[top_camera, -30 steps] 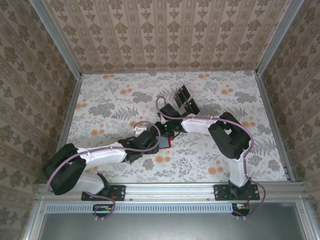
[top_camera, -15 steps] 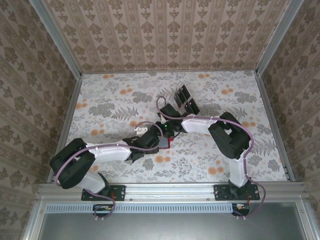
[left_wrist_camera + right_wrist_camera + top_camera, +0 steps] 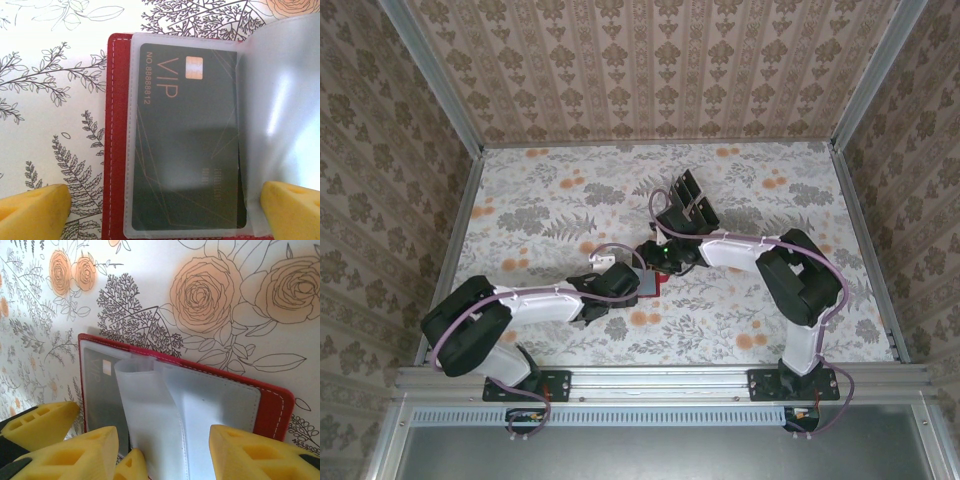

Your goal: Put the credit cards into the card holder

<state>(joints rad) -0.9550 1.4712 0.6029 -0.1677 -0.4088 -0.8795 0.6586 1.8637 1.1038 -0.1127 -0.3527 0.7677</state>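
Top external view: two arms are meeting at the middle of the flowered table [image 3: 520, 200], over one red wallet [image 3: 651, 288] that is lying open there. The left gripper [image 3: 625, 284] is sitting at the wallet's left side, and the right gripper [image 3: 660, 262] is hovering just behind it. Farther back, apart from the wallet, a small cluster of black cards [image 3: 687, 199] is lying on the table. They are overlapping; it looks like three or four, and I cannot settle the count from up here.

Down at the left wrist, the left gripper is standing wide, with its two yellow fingertips [image 3: 32, 207] showing one on each side of the black card and gripping nothing. One black card [image 3: 185, 140] marked VIP is sitting inside a clear sleeve [image 3: 131, 150] against the red cover. A second clear leaf is standing up on the right, with the right-hand fingertip just beside its foot.

Over at the right wrist, the right gripper's jaws are standing partly apart and not pinching. Several clear leaves [image 3: 145, 405] are rising between its fingers [image 3: 245, 450], at least two of them, one curling up just beside the left finger. The same single card is showing dark under the leftmost leaf.
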